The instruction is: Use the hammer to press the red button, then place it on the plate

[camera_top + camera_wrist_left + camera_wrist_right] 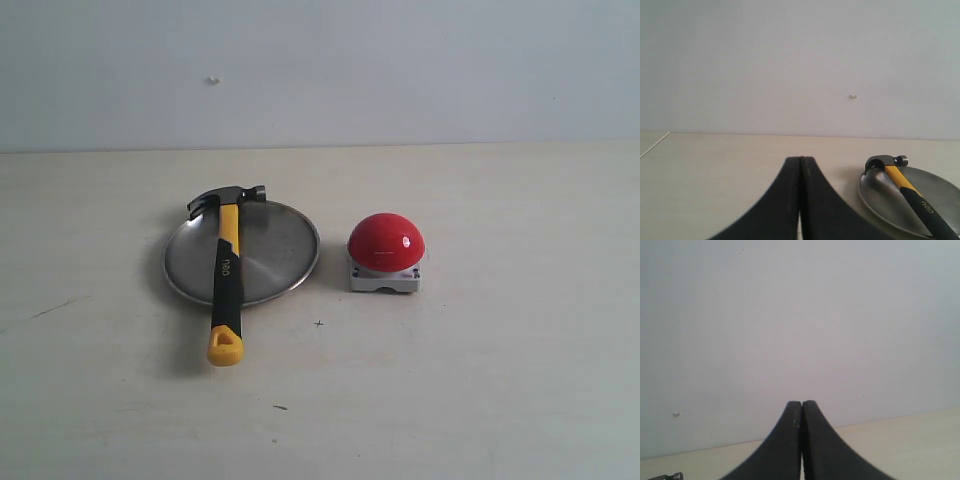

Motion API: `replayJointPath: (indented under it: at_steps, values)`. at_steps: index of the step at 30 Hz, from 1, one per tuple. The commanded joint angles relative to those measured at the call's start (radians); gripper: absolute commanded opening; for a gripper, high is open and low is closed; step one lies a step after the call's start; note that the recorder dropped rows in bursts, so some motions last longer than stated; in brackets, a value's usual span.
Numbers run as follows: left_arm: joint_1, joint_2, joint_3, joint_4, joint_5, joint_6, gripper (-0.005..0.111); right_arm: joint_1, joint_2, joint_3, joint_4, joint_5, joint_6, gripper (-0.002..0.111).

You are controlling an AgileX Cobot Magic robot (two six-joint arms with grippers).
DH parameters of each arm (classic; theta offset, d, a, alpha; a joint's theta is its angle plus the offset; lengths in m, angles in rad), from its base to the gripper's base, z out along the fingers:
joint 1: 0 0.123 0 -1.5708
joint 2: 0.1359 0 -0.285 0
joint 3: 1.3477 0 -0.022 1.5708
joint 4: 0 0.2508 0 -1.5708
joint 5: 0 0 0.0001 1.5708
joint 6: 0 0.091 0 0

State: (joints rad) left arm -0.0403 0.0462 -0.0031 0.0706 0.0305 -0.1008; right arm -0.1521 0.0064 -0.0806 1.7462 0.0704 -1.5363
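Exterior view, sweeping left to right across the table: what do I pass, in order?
First the hammer, which lies across the plate, its handle sticking out past the near rim → then the red button, standing apart from the plate on its right.

The plate (285, 250), a round shallow dish of dull silver metal with a thin raised rim, is set flat on the table (500, 400), somewhat toward its left edge. The hammer (227, 275) is laid across the plate's left part. Its dark claw head is seen at the far rim, and the yellow-and-black handle is pointed toward the near edge, with the yellow looped end carried past the near rim. The red button (386, 241), a glossy dome on a square grey-white base, is placed upright just right of the plate, not touching it.
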Motion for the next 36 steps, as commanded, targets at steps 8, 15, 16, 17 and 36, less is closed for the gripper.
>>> replayJointPath:
  at_steps: [8, 15, 16, 17, 36]
  values:
    - [-0.005, -0.004, 0.003, 0.008, -0.008, -0.008, 0.0, 0.001, -0.006, 0.004, -0.131, -0.017, 0.144, 0.0]
    - [-0.005, -0.004, 0.003, 0.008, -0.008, -0.008, 0.0, 0.001, -0.006, 0.006, -1.342, -0.012, 1.256, 0.0]
    - [-0.005, -0.004, 0.003, 0.008, -0.008, -0.008, 0.0, 0.001, -0.006, 0.006, -1.439, 0.006, 1.347, 0.0]
    - [-0.005, -0.004, 0.003, 0.008, -0.008, -0.008, 0.0, 0.001, -0.006, 0.008, -1.552, 0.017, 1.456, 0.0]
    - [-0.005, -0.004, 0.003, 0.008, -0.008, -0.008, 0.0, 0.001, -0.006, 0.081, -1.778, -0.035, 1.61, 0.0]
